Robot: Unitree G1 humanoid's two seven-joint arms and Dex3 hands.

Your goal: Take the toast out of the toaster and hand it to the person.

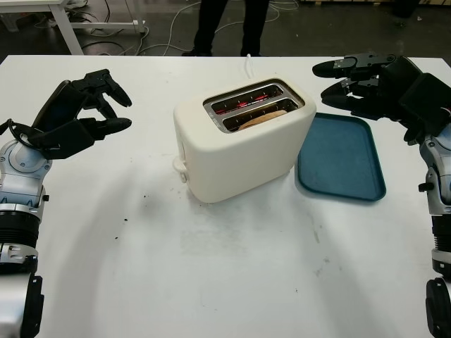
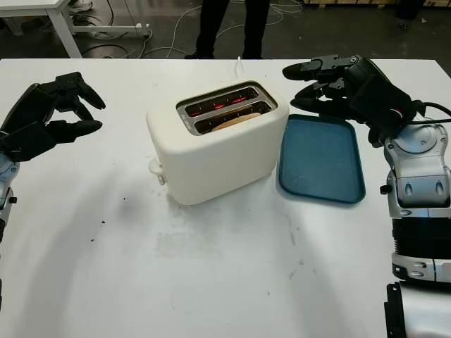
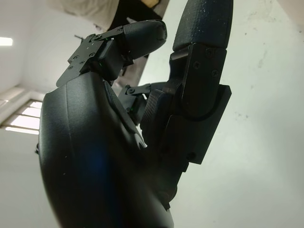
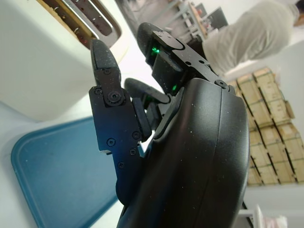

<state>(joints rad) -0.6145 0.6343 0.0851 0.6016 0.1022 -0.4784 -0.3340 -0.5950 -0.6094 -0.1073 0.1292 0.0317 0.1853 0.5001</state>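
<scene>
While the toast sat in the toaster: neither hand had touched it
Toast: low in the near slot of the toaster, only its top edge showing; far slot glowed red and looked bare
Long axis: the toast ran along the slot, rising from the robot's left-near toward its right-far, so fingers would have to close across the slot's narrow width
Right hand: open, holding nothing, raised over the far edge of the blue tray, fingers pointing toward the toaster's right end
Left hand: partly closed, holding nothing, raised over the table well to the toaster's left
Nearer hand: the right, by my judgement; the toast lay to its left and a little nearer the robot, below finger height
Person: stood beyond the table's far edge, behind the toaster
Head views gave: both hands, slot and tray in one layout
Right wrist view gave: the toaster's slotted top just past the fingers, the tray below, and the person's upper body
Left wrist view gave: mainly the hand's own shell against bare table
</scene>
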